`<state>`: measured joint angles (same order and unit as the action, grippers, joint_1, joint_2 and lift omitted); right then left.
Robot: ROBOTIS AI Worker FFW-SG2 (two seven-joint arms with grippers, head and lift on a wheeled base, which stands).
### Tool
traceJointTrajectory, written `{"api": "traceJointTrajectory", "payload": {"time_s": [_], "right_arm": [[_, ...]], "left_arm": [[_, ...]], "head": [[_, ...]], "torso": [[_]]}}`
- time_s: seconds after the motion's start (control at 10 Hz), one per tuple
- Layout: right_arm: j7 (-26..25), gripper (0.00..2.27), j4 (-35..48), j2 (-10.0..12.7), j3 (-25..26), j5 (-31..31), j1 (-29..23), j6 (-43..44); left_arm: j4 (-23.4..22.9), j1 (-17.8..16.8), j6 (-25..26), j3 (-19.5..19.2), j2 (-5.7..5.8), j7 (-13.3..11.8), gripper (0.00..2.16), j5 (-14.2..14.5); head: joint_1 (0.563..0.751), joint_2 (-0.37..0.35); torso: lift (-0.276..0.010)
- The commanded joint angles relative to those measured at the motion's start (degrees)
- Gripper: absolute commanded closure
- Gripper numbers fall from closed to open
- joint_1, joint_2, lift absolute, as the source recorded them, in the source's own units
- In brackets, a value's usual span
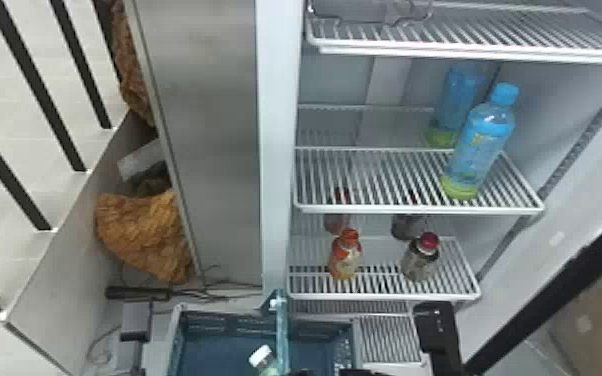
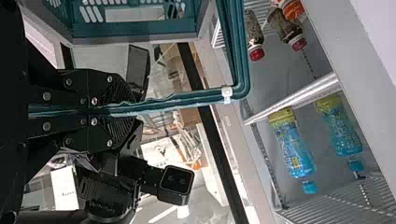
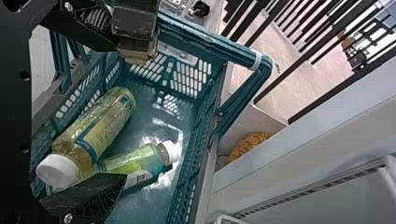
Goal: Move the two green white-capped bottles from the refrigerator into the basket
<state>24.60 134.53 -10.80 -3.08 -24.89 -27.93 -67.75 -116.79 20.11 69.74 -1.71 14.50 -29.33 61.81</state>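
Left end effector (image 2: 125,110) clamps basket handle (image 2: 187,97); right end effector (image 3: 124,117), apart, may snag 2 bottles (image 3: 102,122) (image 3: 136,161) below if retracted sideways.

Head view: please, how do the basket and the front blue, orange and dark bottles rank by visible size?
1. Basket
2. Blue bottle
3. Orange bottle and dark bottle: too alike to rank.

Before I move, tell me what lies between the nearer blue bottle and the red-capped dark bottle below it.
The white wire shelf lies between the blue bottle and dark bottle, seen in head view.
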Motion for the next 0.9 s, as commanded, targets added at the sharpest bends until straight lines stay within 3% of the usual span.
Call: {"api": "traceJointTrajectory", "payload": {"time_s": [0.0,0.2,0.4,0.8], "right_arm": [[-0.08,0.08,2.37,0.34,0.68,2.27,-1.03,2.08],[-2.27,0.08,8.98,1.31,2.62,8.09,-3.70,2.65],[-4.82,0.08,15.73,2.63,4.68,14.72,-6.94,4.76],[-9.74,0.08,19.38,2.98,4.79,14.95,-12.70,19.52]], "left_arm": [[0.00,0.00,0.00,-0.01,0.00,-0.03,1.20,0.00],[0.00,0.00,0.00,-0.12,-0.08,0.06,1.20,0.00],[0.00,0.14,0.00,-0.12,-0.08,-0.03,1.20,0.12],[0.00,0.28,0.00,-0.12,-0.08,-0.03,1.20,0.00]], "head": [[0.695,-0.074],[0.695,-0.099],[0.695,-0.173],[0.695,-0.244]], "torso": [[-0.004],[-0.004],[-0.004],[-0.004]]}}
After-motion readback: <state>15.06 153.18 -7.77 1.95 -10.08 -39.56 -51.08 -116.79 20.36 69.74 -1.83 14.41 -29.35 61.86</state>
